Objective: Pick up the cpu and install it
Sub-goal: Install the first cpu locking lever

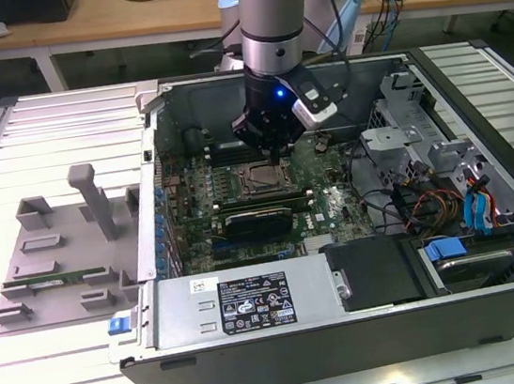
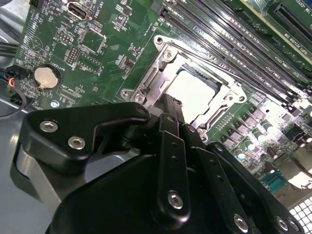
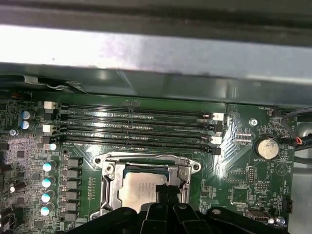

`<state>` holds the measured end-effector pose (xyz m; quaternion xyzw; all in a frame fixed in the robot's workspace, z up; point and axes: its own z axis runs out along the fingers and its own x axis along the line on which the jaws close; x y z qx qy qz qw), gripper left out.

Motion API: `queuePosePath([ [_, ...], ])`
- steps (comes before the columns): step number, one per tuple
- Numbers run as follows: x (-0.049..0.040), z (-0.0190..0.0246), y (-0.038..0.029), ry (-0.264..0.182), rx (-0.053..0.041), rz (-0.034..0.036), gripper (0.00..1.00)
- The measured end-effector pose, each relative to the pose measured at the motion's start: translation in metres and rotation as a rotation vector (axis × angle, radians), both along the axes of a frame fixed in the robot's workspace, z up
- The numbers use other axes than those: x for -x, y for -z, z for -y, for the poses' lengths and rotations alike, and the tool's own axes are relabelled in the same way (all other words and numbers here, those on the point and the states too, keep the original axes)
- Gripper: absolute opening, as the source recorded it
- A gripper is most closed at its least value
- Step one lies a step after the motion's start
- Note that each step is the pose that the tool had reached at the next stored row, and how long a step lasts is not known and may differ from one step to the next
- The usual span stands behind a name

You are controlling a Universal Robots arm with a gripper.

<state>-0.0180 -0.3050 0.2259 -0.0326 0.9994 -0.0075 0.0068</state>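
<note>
1. Hovering low over the socket [image 1: 260, 182] inside the open case [image 1: 370, 329], the gripper [image 1: 278, 156] points straight down at the motherboard [image 1: 240, 208] in the exterior view.
2. Gripper [image 2: 168, 105] fingers look pressed together, tips meeting at one narrow point; nothing visibly pinched between them.
3. Tips sit at the edge of the cpu [image 2: 195, 92] in the second wrist view; contact or a small gap, cannot tell.
4. Cpu [image 3: 141, 190] lies flat in the socket frame [image 3: 112, 168], shiny silver-grey top, bright glare, metal bracket around it, near edge hidden by the fingers [image 3: 168, 195].
5. Left to right in the exterior view: grey tray [image 1: 56, 247] with posts on the table [image 1: 5, 149], close beside the case; motherboard with socket mid-case; drive bays and cables [image 1: 448, 205] at the exterior view's right.
6. Memory slots [image 3: 136, 129] run just beside the socket; coin battery [image 3: 266, 146] further along the board.
</note>
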Motion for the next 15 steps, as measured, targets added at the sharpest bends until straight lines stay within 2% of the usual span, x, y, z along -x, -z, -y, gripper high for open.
queuePosePath([
  [13,0.0,0.0,-0.0107,0.0,0.0036,0.0,0.11],
  [15,0.0,0.0,-0.0197,0.0,0.0064,0.0001,0.11],
])
